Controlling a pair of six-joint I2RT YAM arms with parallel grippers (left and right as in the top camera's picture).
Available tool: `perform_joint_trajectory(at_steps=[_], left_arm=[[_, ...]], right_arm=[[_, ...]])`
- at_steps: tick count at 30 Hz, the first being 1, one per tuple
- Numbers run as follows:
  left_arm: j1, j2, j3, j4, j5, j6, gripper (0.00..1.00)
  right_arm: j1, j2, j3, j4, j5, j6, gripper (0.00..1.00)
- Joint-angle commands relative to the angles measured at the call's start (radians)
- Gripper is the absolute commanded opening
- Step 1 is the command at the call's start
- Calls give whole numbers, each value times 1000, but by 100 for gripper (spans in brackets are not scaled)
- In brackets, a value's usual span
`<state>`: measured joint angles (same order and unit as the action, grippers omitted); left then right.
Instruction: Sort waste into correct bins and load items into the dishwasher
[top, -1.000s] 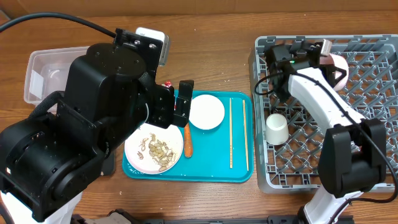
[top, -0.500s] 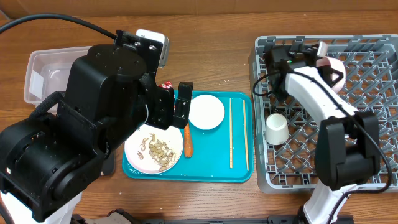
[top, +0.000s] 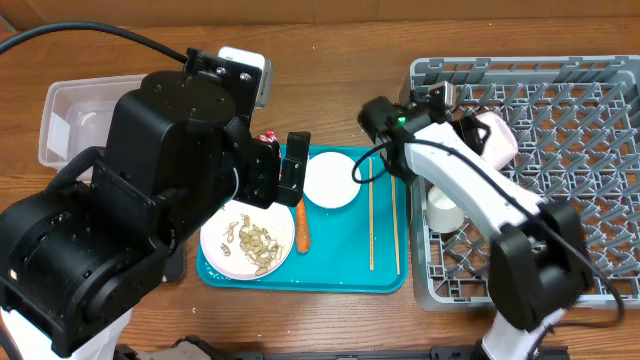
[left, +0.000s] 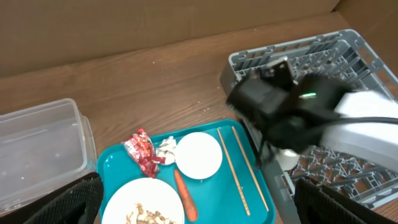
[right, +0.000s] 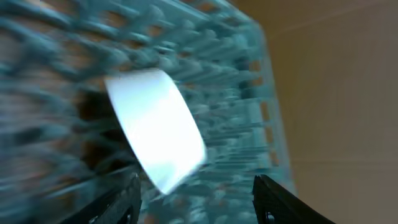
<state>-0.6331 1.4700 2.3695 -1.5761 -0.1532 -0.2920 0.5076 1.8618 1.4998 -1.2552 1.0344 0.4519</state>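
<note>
Brown wood table (top: 340, 60) with a plain cardboard wall (left: 124, 25) behind it, that's about all the room there is.

Left gripper (left: 199, 185) hangs over the teal tray (top: 385, 283) with its fingers spread wide and nothing between them. Right gripper (right: 196, 199) is over the rack (top: 600, 200). Its view is badly smeared, but both fingers sit far apart and hold nothing. There's a white dish ahead of them, too blurry to say which one. The right arm (top: 470, 185) crosses the rack's 9 o'clock edge.

Containers:
- The tray is mid-table, toward 6 o'clock.
- The plate (top: 220, 258) sits at the tray's 8 o'clock corner with the nut scraps (top: 250, 242) heaped on it.
- The carrot (top: 301, 228) lies on the tray just beside the plate, at its 3 o'clock.
- A bowl (top: 332, 180) is upright at the tray's 12 o'clock.
- The chopsticks (top: 372, 215) lie along the tray's 3 o'clock side, running 12 to 6, a bit apart from each other.
- The red wrapper (left: 143, 152) and tissue (left: 166, 148) are touching in the 11 o'clock corner, right next to the bowl.
- The clear tub (top: 70, 110) is off at the table's 10 o'clock.
- The rack fills the 3 o'clock side. The cup (top: 445, 208) stands mouth-down near its 9 o'clock edge.
- The second bowl (top: 497, 138) is tipped on its side at about 1 o'clock from the cup.
</note>
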Motion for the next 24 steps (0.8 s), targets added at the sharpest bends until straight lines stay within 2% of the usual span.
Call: perform_joint_trajectory(at_steps=[1,3,5,8,10,17,21,24], left_arm=[[6,-4,14,1,-20,43,100],[6,-4,14,-4,-44,53,100],[6,-4,14,-18,-92,52,100],[6,-8,14,-44,-174,10,100],[6,-17,14,-59,-222,-27,100],[6,-98,14,-69,-395,-148,100],[6,-145,14,-73,-435,-153,100],[6,-161,14,-87,-434,-153,100]], right_arm=[[23,-155,100,21,-500,-14,71],[23,-192,103,55,-733,-14,76],[16,-204,103,83,-945,-14,76],[7,-188,86,87,-1107,-6,71],[8,-166,60,87,-1147,10,67],[31,-40,-37,149,-1204,80,65],[32,18,-89,234,-1204,80,62],[32,53,-118,296,-1205,108,54]])
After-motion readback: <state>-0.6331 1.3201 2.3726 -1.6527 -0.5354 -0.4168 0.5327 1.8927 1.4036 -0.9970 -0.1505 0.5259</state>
